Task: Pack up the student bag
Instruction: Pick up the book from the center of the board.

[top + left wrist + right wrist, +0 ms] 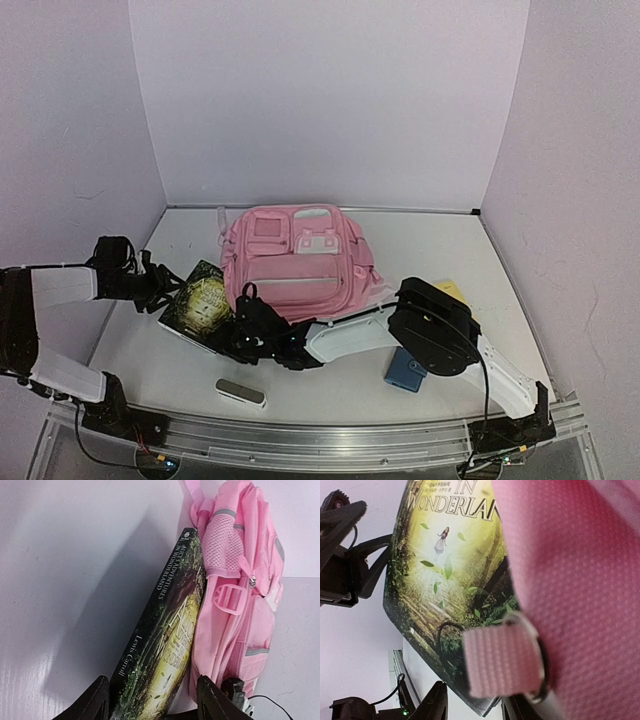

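The pink student bag (pixel 300 262) lies flat at mid-table, front pockets up. A dark paperback, Alice in Wonderland (pixel 200 300), leans on edge against the bag's left side (pixel 235 605). My left gripper (pixel 165 288) reaches in from the left. Its fingers stand apart on either side of the book's near end (pixel 150 680), with a gap at the right finger (pixel 210 702). My right gripper (pixel 243 325) is at the bag's near left corner. There its fingers are apart, and a pink webbing strap loop (pixel 502 662) with a metal ring hangs just over the right finger (pixel 517 711).
A blue notebook (pixel 405 370) lies under the right arm, with a yellow item (pixel 450 290) beyond it. A grey oblong case (pixel 241 392) sits near the front rail. The bag's pale pink strap reaches toward the back wall. Walls close off three sides.
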Controlling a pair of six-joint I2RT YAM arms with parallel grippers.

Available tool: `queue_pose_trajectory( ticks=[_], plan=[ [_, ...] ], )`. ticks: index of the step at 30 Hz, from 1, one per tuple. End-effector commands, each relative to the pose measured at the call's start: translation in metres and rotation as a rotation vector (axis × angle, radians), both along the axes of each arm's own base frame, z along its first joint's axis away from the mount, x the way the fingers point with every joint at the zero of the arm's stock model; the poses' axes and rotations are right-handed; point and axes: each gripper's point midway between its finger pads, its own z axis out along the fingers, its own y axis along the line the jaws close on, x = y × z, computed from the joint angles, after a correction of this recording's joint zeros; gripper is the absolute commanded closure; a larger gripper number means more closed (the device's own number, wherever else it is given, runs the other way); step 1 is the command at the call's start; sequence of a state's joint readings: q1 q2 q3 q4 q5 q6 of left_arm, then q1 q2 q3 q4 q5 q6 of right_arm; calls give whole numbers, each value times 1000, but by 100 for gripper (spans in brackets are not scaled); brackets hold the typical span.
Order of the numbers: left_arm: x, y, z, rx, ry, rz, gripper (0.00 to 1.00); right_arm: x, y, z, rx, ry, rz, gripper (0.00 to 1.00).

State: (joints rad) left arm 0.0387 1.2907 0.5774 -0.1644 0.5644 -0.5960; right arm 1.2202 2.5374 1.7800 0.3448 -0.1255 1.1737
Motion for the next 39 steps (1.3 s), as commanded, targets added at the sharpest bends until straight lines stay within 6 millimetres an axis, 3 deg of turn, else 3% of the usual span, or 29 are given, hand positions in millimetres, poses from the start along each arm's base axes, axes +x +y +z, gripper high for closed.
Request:
queue_pose_trajectory(
  ticks=[1, 10, 19, 25, 39],
  plan=[
    [-42, -49, 14, -263, 102, -170, 41, 10, -13, -30, -15, 33, -28, 62],
    [-62, -58, 9, -337, 153, -219, 44, 15, -20, -19, 43, 28, -35, 62],
    [-67, -67, 27, -423, 137, -260, 48, 16, -22, -13, 93, 28, -32, 60],
    [-75, -70, 25, -448, 165, -281, 48, 25, -32, 16, 95, -97, -54, 51],
    [-69, -82, 36, -468, 142, -322, 49, 19, -38, 34, 73, -297, 28, 20]
  ],
)
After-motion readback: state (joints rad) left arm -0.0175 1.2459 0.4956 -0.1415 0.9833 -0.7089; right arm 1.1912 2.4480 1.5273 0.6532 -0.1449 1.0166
